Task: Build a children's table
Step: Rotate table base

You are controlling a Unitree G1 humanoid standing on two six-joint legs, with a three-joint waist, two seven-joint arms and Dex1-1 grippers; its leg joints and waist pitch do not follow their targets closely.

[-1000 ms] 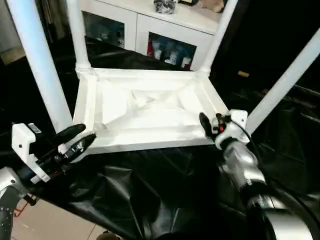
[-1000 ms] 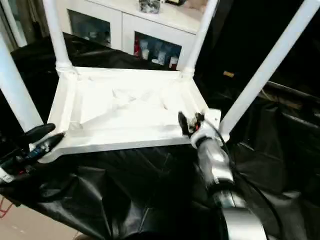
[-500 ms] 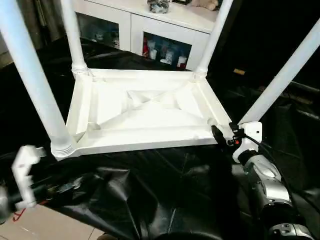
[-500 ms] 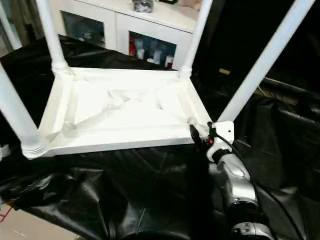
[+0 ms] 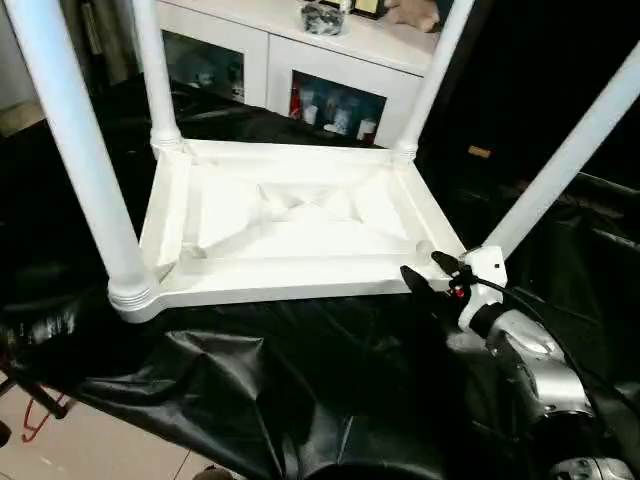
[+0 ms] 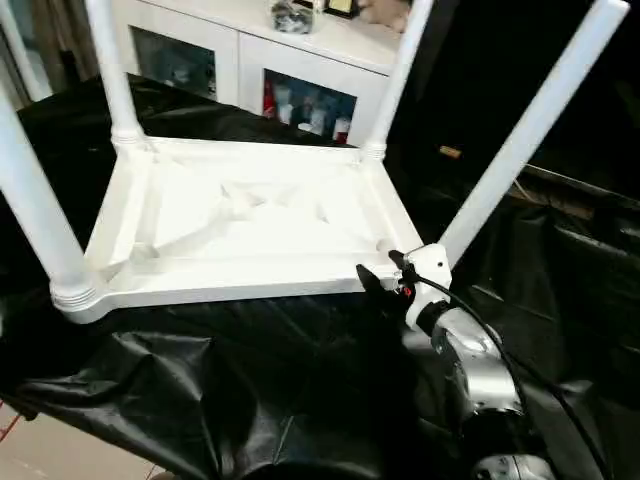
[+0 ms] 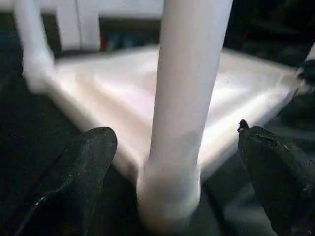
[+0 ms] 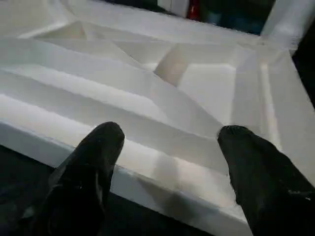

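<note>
White glass-door cabinet (image 5: 300,60), black sheeting (image 5: 250,390), pale tiled floor (image 5: 90,450)

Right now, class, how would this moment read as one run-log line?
white plastic children's table: upside down on black sheeting, four legs up | left gripper: open, short of near leg | right gripper: open, at tabletop edge

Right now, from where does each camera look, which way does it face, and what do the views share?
Left eye and right eye views: on the head, looking forward and down at the upturned children's table; the right gripper, open, and its silver forearm show.
Left wrist view: along the left gripper, open, facing a table leg beyond its fingertips.
Right wrist view: along the open right gripper toward the ribbed underside.
Shared: all show the table.
</note>
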